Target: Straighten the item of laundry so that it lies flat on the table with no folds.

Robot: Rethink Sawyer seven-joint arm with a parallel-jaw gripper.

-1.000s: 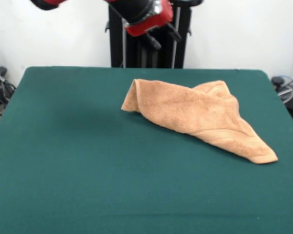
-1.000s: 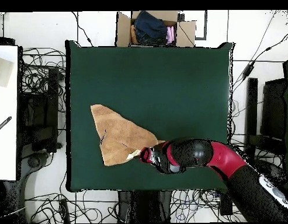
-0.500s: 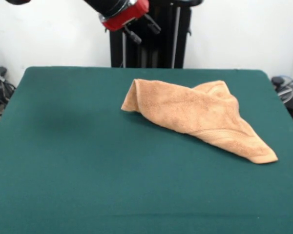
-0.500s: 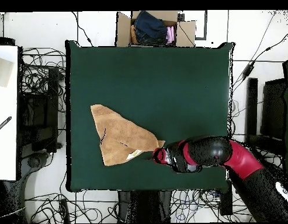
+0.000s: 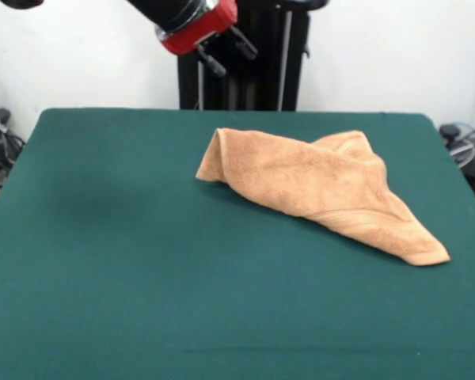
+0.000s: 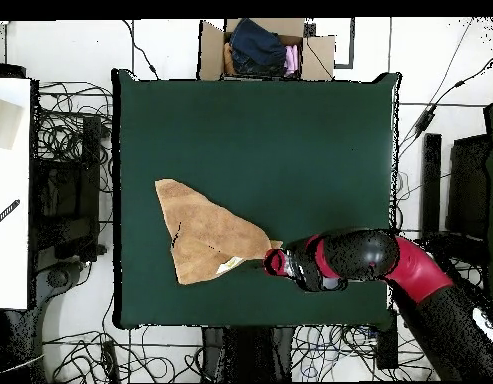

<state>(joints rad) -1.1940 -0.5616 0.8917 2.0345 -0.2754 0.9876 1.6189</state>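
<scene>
While raised, gripper point(image 5: 224, 49) hangs above table point(image 5: 103, 237), apart from towel point(image 5: 324, 186).

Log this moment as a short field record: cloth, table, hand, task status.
cloth: light orange-tan terry-cloth towel, crumpled into a rough triangle with folds
table: dark green felt-topped table; towel lies toward one side
hand: robot's black hand on the red and black arm, raised above the table, apart from the towel
task status: towel not yet flat
</scene>
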